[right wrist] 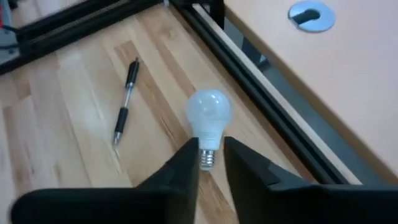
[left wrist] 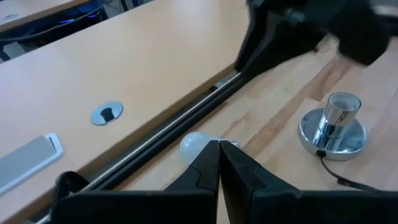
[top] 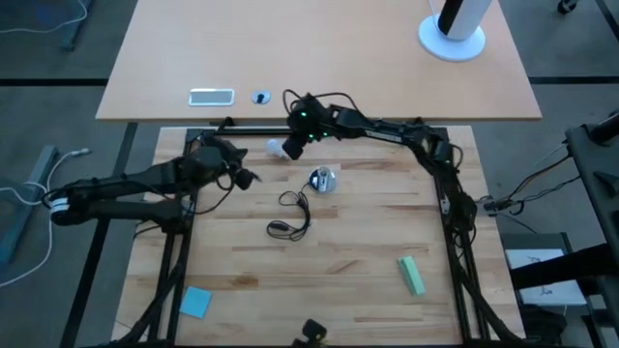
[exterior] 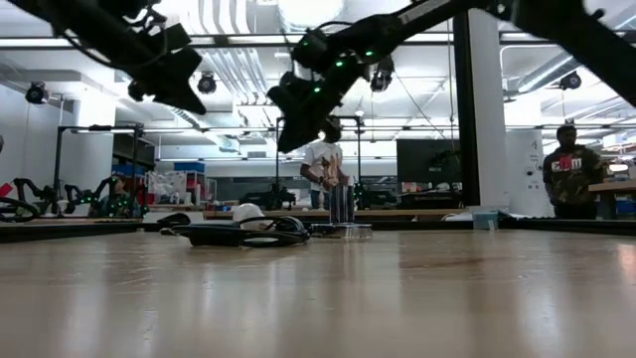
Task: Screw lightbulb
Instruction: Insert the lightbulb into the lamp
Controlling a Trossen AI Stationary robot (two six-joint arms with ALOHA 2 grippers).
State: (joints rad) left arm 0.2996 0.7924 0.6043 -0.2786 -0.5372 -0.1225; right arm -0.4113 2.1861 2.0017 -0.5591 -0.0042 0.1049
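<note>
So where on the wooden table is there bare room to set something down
Bare wood lies between the blue sticky pad and the green block, and right of the round silver socket. It is crowded at the far edge: the frosted-white lightbulb, black pen, socket, its black cord and both arms' tools cluster there.

Lightbulb [right wrist: 209, 112]: I count one
Socket [top: 323, 180] with cord: one
Pen [right wrist: 124, 102]: one
Blue pad [top: 195, 302]: one
Green block [top: 411, 275]: one
Grippers: I see two, left gripper [top: 253, 178], right gripper [top: 292, 149]
</note>
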